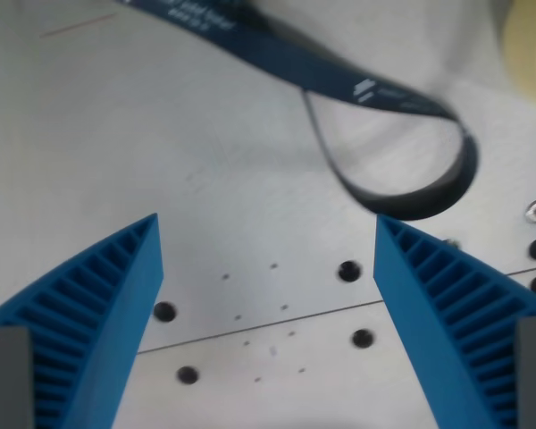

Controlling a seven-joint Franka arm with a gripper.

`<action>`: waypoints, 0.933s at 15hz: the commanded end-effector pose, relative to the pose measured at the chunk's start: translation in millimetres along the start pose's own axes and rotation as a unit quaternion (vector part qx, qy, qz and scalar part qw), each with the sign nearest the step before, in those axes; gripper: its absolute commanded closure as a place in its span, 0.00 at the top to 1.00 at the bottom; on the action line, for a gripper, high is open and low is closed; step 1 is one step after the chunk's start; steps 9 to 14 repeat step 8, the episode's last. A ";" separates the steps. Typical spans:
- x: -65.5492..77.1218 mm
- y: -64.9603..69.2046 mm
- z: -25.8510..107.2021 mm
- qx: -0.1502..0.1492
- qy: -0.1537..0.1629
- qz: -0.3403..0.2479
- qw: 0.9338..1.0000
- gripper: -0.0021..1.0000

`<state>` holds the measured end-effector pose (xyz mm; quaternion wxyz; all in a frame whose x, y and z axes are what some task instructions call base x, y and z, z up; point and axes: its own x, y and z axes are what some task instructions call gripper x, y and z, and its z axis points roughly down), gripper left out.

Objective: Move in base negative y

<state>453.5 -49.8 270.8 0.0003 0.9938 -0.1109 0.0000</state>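
the gripper (268,232) fills the lower part of the frame, its two blue ribbed fingers (98,295) spread wide apart, one at lower left, one at lower right, with nothing between them. below them lies a grey metal table (205,161) with dark round holes and a thin seam running across the lower middle. a dark blue strap (277,54) with white print runs from the top centre toward the right, curling into a loop at middle right, just above the right finger's tip. a blurred pale yellow object (529,40) sits at the upper right corner.
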 end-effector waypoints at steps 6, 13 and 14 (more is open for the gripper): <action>24.5 38.0 0.3 -0.004 -0.003 -0.007 1.000 1.00; 29.1 47.9 0.3 -0.004 -0.003 -0.007 1.000 1.00; 29.1 47.9 0.3 -0.004 -0.003 -0.007 1.000 1.00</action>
